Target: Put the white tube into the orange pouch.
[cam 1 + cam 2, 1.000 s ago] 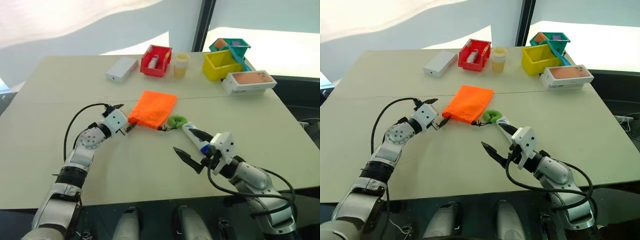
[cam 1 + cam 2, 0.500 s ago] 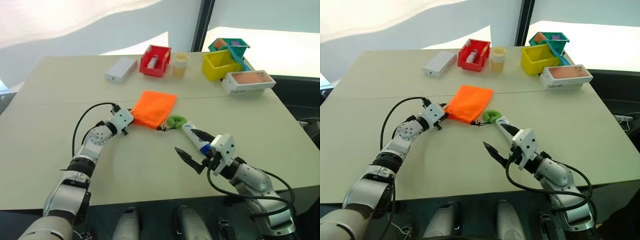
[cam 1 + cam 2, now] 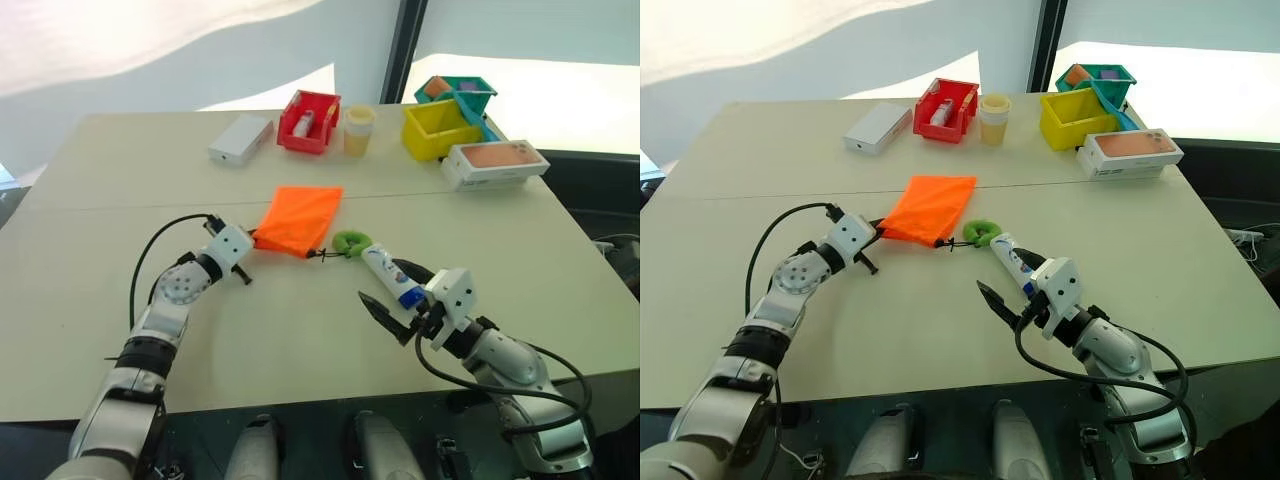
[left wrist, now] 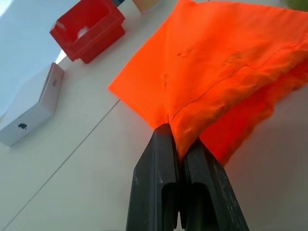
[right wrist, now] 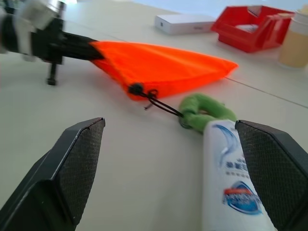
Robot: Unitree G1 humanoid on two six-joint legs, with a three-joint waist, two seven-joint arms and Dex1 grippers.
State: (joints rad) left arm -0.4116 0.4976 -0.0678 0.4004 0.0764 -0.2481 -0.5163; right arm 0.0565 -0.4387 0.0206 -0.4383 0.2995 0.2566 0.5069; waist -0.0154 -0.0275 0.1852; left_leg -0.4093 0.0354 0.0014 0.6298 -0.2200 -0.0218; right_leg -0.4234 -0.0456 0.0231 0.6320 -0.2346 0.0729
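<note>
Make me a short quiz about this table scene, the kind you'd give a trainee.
1. True or false: the left tool is shut on a corner of the orange pouch.
2. Where does the white tube lie?
A. inside the red bin
B. on the table between the right tool's open fingers
C. inside the pouch
3. Fill in: the pouch's dark cord ends in a ___ fuzzy loop.

Key: 1 true. 2 B: the right tool stands open with the tube lying between its fingers, not yet gripped. 3 green.
</note>
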